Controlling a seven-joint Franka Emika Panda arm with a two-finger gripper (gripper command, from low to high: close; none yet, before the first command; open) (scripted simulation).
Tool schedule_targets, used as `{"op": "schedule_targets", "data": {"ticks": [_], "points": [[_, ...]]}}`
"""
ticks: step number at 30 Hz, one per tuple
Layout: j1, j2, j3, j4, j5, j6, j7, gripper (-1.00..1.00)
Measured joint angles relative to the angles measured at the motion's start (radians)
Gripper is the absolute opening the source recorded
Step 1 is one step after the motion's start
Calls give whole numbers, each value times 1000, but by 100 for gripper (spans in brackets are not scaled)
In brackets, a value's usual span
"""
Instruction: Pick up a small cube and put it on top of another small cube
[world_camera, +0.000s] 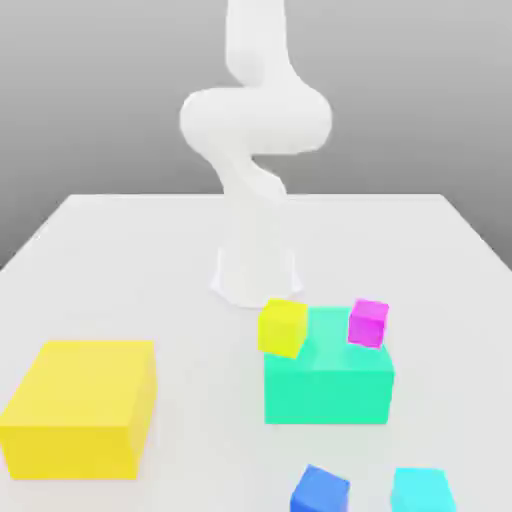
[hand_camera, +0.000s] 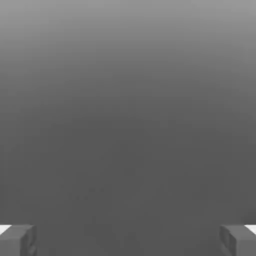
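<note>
Small cyan cube (world_camera: 423, 490) and blue cube (world_camera: 320, 491) at worktop (world_camera: 120, 240) front edge, apart. Behind: turquoise block (world_camera: 330, 385) bearing tilted yellow cube (world_camera: 282, 327) and magenta cube (world_camera: 368, 323); large yellow block (world_camera: 82, 408). Fingers (hand_camera: 20, 240) wide apart, holding nothing.

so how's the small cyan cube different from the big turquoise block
The small light cyan cube is far smaller than the large turquoise-green block. The cube is a paler, bluer cyan; the block is greener. The cube's top is bare, while the block has a yellow cube and a magenta cube at its top edge. The cube sits nearer the exterior camera than the block. Both are plain, single-coloured boxes on the white table.
</note>
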Motion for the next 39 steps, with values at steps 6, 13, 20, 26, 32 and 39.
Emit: {"op": "schedule_targets", "data": {"ticks": [6, 13, 20, 26, 32, 39], "points": [[132, 224, -62, 6, 44, 60, -256, 0], [239, 479, -91, 14, 109, 127, -557, 0], [310, 731, -67, 21, 141, 196, -835, 0], [329, 939, -36, 24, 94, 262, -1021, 0], [343, 1148, -17, 43, 31, 371, -1111, 0], [338, 1212, -11, 56, 35, 418, -1117, -100]]}}
